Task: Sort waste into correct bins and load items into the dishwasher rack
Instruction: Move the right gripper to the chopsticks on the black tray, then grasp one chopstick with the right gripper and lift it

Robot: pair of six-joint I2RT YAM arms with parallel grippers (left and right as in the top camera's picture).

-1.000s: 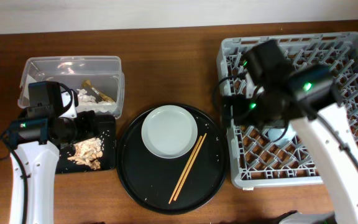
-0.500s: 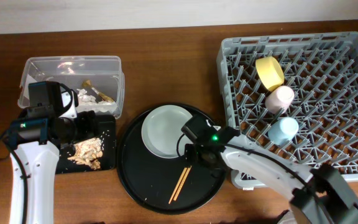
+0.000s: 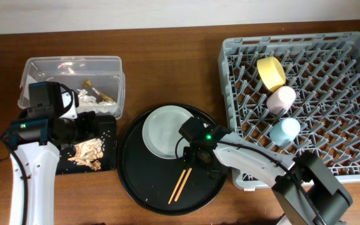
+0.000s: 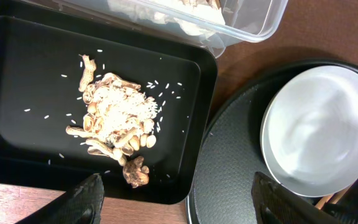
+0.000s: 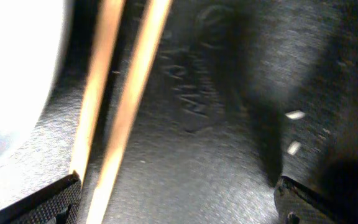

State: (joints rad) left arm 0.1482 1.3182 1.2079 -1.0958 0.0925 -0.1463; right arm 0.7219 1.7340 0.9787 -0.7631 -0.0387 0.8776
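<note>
Brown wooden table (image 3: 167,69), pale wall along the far edge, and I'm down low over the round black tray (image 3: 149,181) in the middle. My right claw (image 5: 176,198) is spread wide, nothing in it. The chopsticks (image 5: 132,93) lie side by side on the tray floor, just beside the plate (image 3: 161,128), and they run in close to my plate-side finger rather than through the middle of the gap.

So I'd say the job right now is picking up both sticks. I want to slide over toward the plate until both sit well between my fingers, without nudging its rim. Then sink until the tips nearly meet the tray and squeeze across both together. If I catch only one, the other could roll off.

The rack (image 3: 330,144) waits off to the side. My left claw (image 4: 176,202) hangs open over the scraps tray (image 4: 17,93), holding nothing.
</note>
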